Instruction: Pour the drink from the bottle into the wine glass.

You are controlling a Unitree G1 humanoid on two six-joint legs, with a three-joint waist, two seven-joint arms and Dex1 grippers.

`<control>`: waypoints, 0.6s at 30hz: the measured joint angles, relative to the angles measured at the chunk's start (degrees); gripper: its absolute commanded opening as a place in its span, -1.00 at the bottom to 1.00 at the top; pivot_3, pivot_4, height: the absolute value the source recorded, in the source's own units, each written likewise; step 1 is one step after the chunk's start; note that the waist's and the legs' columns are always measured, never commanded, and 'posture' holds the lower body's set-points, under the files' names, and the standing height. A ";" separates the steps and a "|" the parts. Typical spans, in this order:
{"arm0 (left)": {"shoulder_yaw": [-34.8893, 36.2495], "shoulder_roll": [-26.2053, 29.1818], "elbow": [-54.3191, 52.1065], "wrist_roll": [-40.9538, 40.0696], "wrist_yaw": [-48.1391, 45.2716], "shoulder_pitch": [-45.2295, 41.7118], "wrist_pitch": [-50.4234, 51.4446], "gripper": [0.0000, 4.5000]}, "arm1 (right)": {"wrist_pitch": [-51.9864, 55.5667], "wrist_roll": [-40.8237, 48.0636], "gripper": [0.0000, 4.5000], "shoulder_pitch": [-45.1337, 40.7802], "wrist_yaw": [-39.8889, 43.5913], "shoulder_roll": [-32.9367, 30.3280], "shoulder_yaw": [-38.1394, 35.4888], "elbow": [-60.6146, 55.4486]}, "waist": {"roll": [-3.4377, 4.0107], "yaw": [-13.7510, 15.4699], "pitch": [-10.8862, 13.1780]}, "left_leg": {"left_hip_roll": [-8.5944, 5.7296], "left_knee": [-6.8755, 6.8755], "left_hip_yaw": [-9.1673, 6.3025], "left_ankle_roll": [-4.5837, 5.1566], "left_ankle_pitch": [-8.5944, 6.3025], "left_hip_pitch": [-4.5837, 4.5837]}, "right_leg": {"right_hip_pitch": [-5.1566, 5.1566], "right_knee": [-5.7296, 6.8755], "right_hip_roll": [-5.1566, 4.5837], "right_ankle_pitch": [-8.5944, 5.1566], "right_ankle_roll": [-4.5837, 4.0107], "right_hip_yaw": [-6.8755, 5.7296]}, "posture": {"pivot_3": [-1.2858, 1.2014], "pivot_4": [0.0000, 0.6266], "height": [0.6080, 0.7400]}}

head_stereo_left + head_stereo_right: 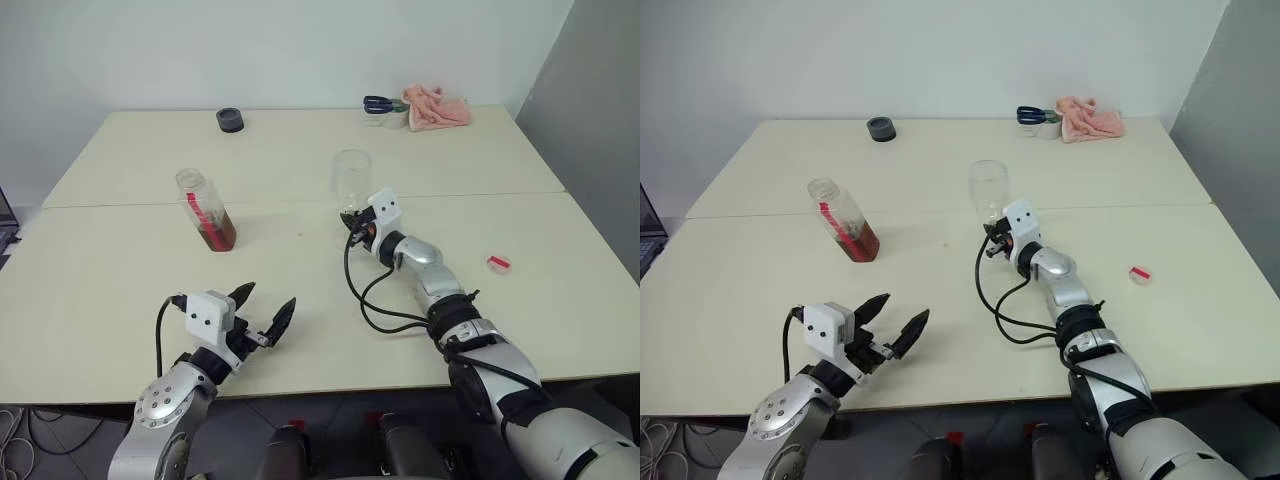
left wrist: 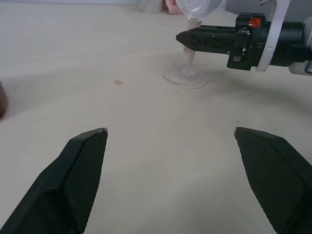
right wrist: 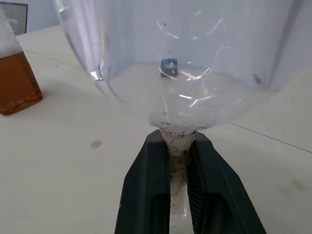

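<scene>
Clear wine glass (image 1: 351,178) stands mid-table, stem pinched by right gripper (image 3: 178,161). Left gripper (image 1: 268,312) is spread, empty, near the table's front edge. Bottle (image 1: 206,210) uncapped, well left of glass. Next: left grabs bottle.

Clear glossy wine glass (image 1: 351,178); matt table (image 1: 300,330).

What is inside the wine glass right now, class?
The wine glass bowl looks empty: no liquid, only faint specks on the clear wall. The right gripper is shut on its stem. The amber drink sits in the bottle.
</scene>
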 measured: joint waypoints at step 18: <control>0.41 0.00 3.00 0.24 0.02 -3.81 -1.20 1.00 | -9.48 -2.84 0.39 -0.66 0.08 -0.64 1.52 5.73 | 0.02 0.01 0.06 | 0.00 -0.15 -0.01 0.00 0.00 0.02 | -0.03 -0.03 0.00 -0.01 -0.02 0.00 | 0.03 -0.52 1.00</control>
